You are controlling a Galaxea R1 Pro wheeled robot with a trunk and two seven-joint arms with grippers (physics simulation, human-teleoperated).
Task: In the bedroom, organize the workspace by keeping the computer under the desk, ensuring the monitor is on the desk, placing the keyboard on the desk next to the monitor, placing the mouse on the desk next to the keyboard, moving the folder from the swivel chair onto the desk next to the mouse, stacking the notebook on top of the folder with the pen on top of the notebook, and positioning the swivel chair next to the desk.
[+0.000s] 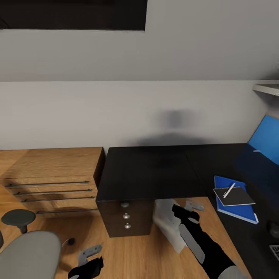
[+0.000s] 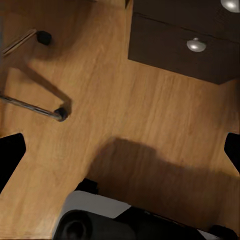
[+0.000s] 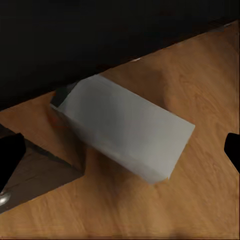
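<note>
**Three items stacked on the desk, tower on the floor below**

Three things sit piled on the right wing of the black desk point(image 1: 155, 170): the blue folder point(image 1: 237, 209) lies flat, the dark-covered notebook point(image 1: 234, 196) rests on top of it, and a thin white pen point(image 1: 229, 190) lies across the notebook. Behind them, the bright blue back panel point(image 1: 267, 139) rises at the far right. At the right edge of the head view, near side, a dark rounded shape that may be the mouse point(image 1: 273, 229) sits on the desk, with a corner of keys point(image 1: 275, 252) just nearer; too cropped to be sure.

Under the desk, the pale grey computer point(image 3: 125, 132) stands on the wood floor point(image 2: 150, 115), just right of the dark drawer cabinet point(image 1: 126, 219) with its round silver knobs. In the right wrist view the tower's top lies partly beneath the desk edge.

The right gripper point(image 1: 192, 205) hangs above the floor in front of the computer, fingers spread wide apart, holding nothing. The left gripper point(image 1: 90, 255) is low at the near left, fingers parted and empty too, over bare floor near the cabinet.

The swivel chair point(image 1: 29, 254) shows at the near left corner, grey seat and a black oval armrest point(image 1: 18, 217); its chrome legs and castors point(image 2: 61, 114) appear in the left wrist view. A low light-wood cabinet point(image 1: 54, 178) stands against the wall, touching the desk's left end.
</note>
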